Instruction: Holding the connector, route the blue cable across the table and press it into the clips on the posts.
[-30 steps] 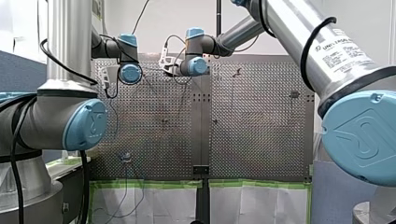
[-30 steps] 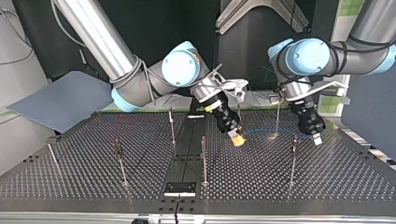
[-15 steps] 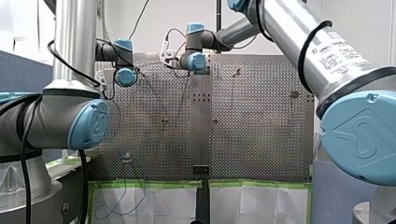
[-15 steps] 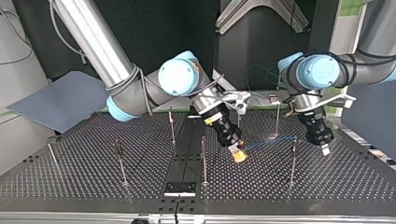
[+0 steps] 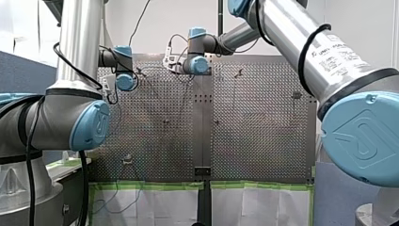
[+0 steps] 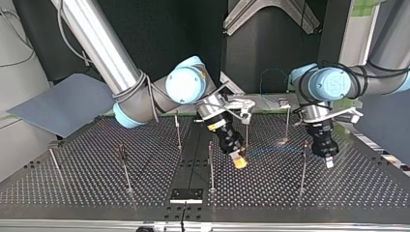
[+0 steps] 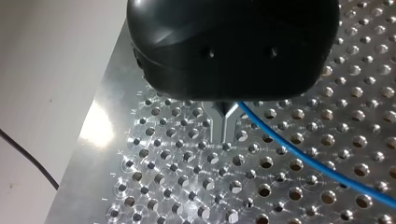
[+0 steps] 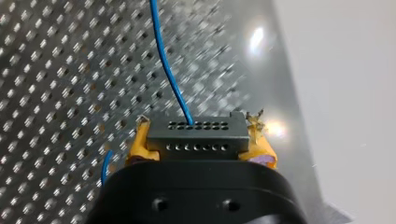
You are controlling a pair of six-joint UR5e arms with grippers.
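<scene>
In the right wrist view my right gripper (image 8: 201, 142) has its yellow pads (image 8: 139, 144) shut on a dark grey connector (image 8: 198, 135) with two rows of holes. The blue cable (image 8: 168, 70) leaves the connector's face and runs ahead over the perforated table. In the top view my right gripper (image 6: 238, 162) hangs low near the middle, and the blue cable (image 6: 275, 150) runs level to my left gripper (image 6: 329, 162) at the right. In the left wrist view my left gripper (image 7: 223, 135) has its metal fingers shut, and the blue cable (image 7: 308, 161) comes out from between them.
Several thin posts stand on the perforated table (image 6: 96, 193): one (image 6: 211, 164) just left of my right gripper, one (image 6: 303, 166) beside my left gripper, others (image 6: 288, 123) (image 6: 178, 130) further back. A grey board (image 6: 63, 104) leans at the top view's left.
One gripper has come down and the other has gone up, both nearer to the top view's front edge. My right gripper has shifted slightly left there, and the cable now runs straighter between them.
</scene>
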